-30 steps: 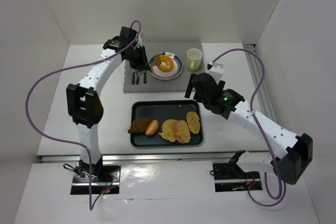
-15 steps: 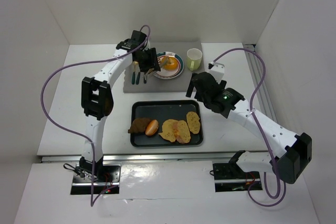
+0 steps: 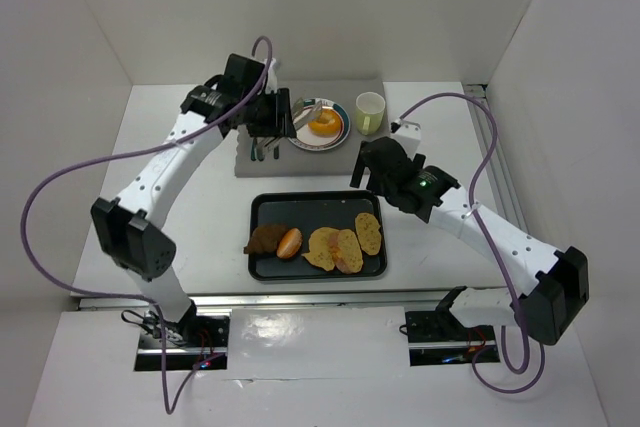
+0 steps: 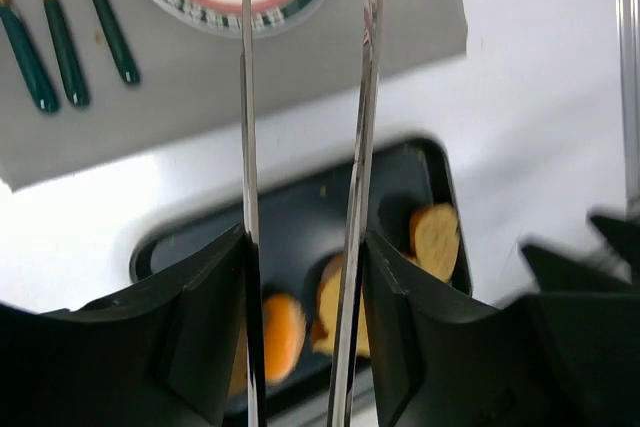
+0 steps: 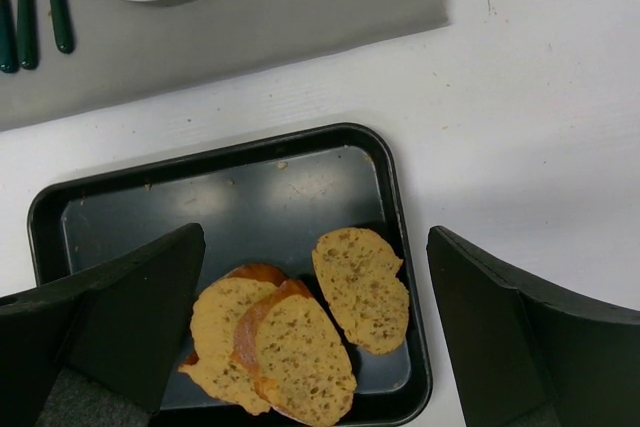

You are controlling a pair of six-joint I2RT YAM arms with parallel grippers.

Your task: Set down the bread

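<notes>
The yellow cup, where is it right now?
In the top view, the yellow cup stands at the far right corner of the grey mat, just right of the plate.

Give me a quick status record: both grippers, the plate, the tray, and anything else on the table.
left gripper: shut on tongs, whose tips reach over the plate
plate: on the grey mat, holding one orange bread piece
tongs on bread: cannot tell whether they grip it
right gripper: open, empty, above the tray
tray: black, bread slices along its near side, far part bare
cutlery: green handles, on the mat left of the plate
cup: right of the plate
</notes>
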